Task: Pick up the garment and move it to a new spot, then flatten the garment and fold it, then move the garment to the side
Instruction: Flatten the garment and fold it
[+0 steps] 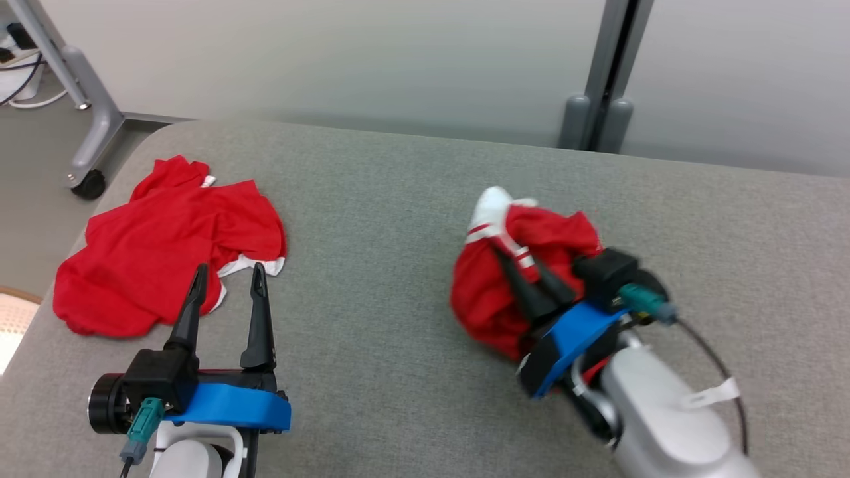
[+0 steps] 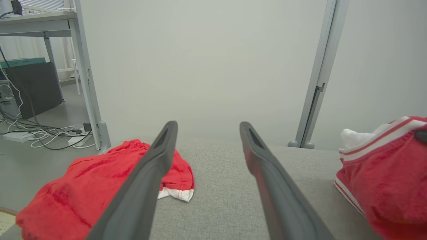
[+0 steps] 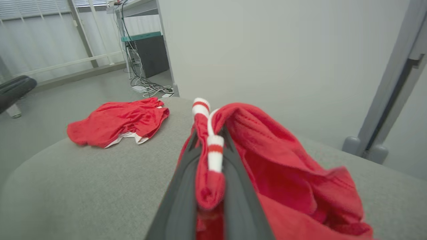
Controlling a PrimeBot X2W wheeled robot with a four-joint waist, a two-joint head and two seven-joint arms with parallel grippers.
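The right gripper [image 1: 516,255] is pinched tight on a bunched fold of the red knit garment with white striped trim [image 1: 485,292], at the right of the grey fabric-covered table [image 1: 398,199] — gathered, I judge, for carrying elsewhere. The left gripper [image 1: 229,269] hangs wide open and empty, beside a second crumpled red garment [image 1: 159,245] at far left.

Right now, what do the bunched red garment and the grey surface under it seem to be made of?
Bunched red garment: soft matte knit, probably sportswear jersey; it drapes in folds and shows fine ribbing. Fibre unclear.
Grey surface: coarse woven upholstery cloth, matte; the flecked weave shows, and the edge looks rounded and padded.
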